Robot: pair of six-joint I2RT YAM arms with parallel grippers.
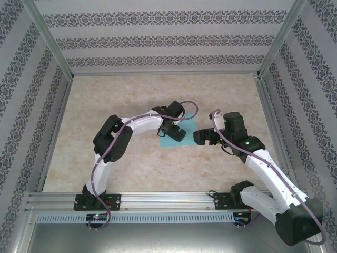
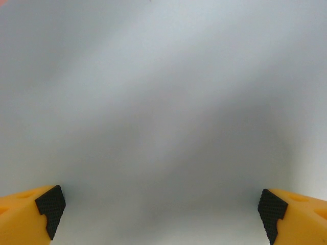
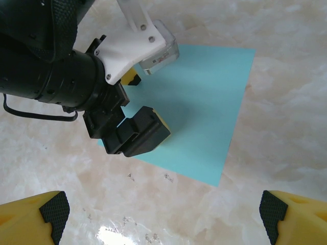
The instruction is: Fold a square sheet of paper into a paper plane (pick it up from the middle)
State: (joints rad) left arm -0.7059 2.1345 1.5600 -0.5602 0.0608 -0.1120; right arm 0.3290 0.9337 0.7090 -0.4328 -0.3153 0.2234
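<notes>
paper [image 3: 204,112]: flat at the middle of the tabletop [image 1: 131,95], away from every edge
left gripper [image 3: 145,102]: fingers apart, down over the paper
right gripper [image 3: 163,214]: fingers apart, just beside the paper's right edge

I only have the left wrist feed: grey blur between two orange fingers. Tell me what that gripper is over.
Observer: The left gripper is low over the square sheet of paper, which lies flat and unfolded on the table.
Operator: Give me its jaws.
Observer: Open, with the fingers pointing down at the sheet. I cannot tell whether they touch it.
Operator: Report the other arm.
Observer: The right gripper is open beside the sheet's right edge, holding nothing.
</notes>
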